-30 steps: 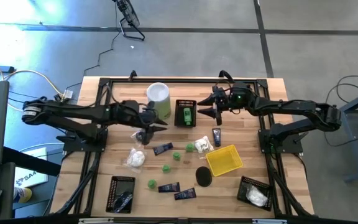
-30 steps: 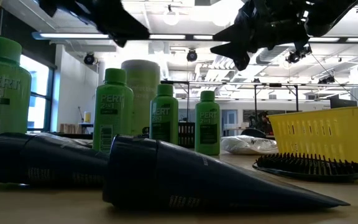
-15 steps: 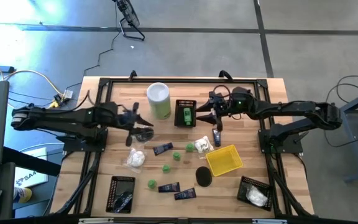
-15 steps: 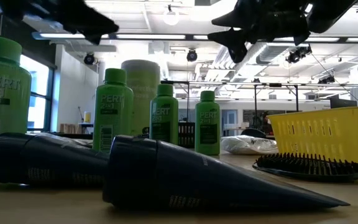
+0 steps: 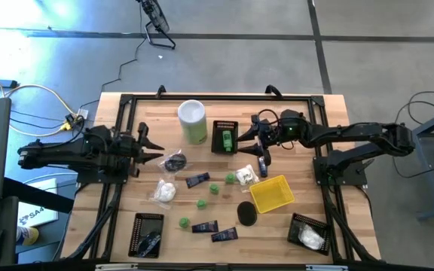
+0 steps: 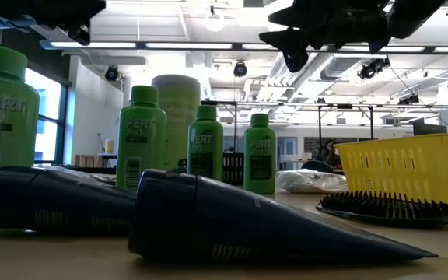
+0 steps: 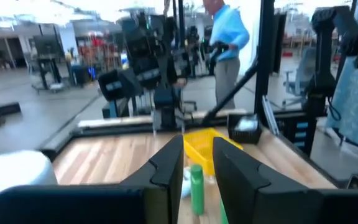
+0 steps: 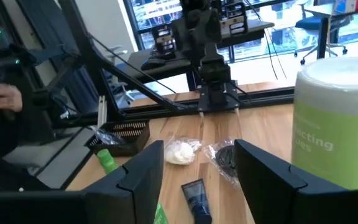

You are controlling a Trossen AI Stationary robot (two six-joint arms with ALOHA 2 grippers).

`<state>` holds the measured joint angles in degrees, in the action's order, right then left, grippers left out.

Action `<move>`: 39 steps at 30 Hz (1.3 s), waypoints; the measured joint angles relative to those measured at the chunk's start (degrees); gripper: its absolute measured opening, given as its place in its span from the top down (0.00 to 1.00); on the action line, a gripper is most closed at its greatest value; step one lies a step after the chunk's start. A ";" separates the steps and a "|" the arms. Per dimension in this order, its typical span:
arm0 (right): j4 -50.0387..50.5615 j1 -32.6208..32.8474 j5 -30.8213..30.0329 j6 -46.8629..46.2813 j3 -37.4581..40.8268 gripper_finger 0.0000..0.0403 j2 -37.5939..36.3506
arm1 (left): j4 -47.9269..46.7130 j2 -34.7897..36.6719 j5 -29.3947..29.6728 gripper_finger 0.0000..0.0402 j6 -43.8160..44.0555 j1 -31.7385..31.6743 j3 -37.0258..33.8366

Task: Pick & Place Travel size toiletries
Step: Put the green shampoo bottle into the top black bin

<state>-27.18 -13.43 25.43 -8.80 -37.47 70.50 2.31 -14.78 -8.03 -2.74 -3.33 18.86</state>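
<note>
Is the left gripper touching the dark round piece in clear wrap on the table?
Apart. In the high view, the left gripper shows bare wood between its open fingertips and the dark round piece.

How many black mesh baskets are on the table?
3. One black mesh basket sits at the back beside the white-and-green canister, one at the front left corner, and one at the front right. None appears hidden.

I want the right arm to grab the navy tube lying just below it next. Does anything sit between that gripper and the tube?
Nothing visible does: the right gripper hovers open above the navy tube.
</note>
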 joint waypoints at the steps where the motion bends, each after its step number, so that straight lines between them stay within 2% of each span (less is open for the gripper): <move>1: -0.03 0.01 0.01 0.14 0.00 0.54 0.00 | -0.14 0.58 0.00 0.79 0.00 0.00 -0.01; 9: 0.72 0.78 -0.70 -4.22 0.00 0.54 0.00 | -0.86 0.63 0.02 0.79 0.02 0.00 -0.01; 17: 5.63 9.65 -15.75 1.54 0.00 0.54 0.00 | -3.81 0.26 0.04 0.79 0.46 -0.01 0.02; 26: 8.83 14.37 -24.37 -0.23 -0.04 0.54 0.00 | -3.79 0.28 0.22 0.79 0.06 -0.02 0.02; 33: 20.53 17.52 -29.86 -0.33 -7.68 0.54 2.40 | -3.79 0.28 0.22 0.79 -0.06 -0.02 0.02; 39: 28.47 18.89 -29.42 0.12 -12.48 0.54 9.14 | -3.81 0.28 1.11 0.79 -1.43 -0.02 0.04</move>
<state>1.28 5.46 -3.99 -8.69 -49.95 79.64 -1.49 -14.50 -6.92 -4.18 -3.36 18.90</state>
